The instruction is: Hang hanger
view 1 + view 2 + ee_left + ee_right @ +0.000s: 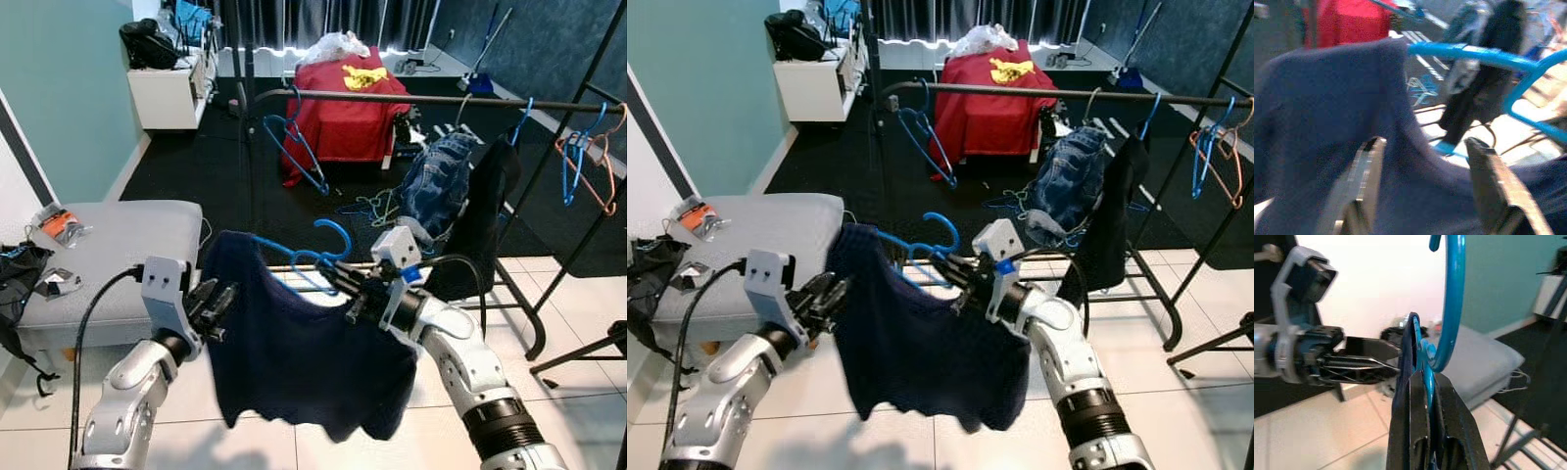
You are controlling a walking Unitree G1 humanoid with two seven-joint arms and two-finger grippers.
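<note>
Right wrist view: gripper [1422, 382] (right) on hanger [1449, 308]

A: Where is there room on the rail [392, 98]?
B: The stretch between the blue hanger [294, 147] near its left end and the jeans [439, 176] is bare.
A: And to the right?
B: Crowded: jeans, a black garment [485, 211], then more hangers [585, 162] by the right end.
A: What stands in the way?
B: The navy shirt [304, 343] hangs between both end effectors, and the bench [118, 245] sits to the left. The tiled floor [578, 313] to the right is open up to the rack's legs.
</note>
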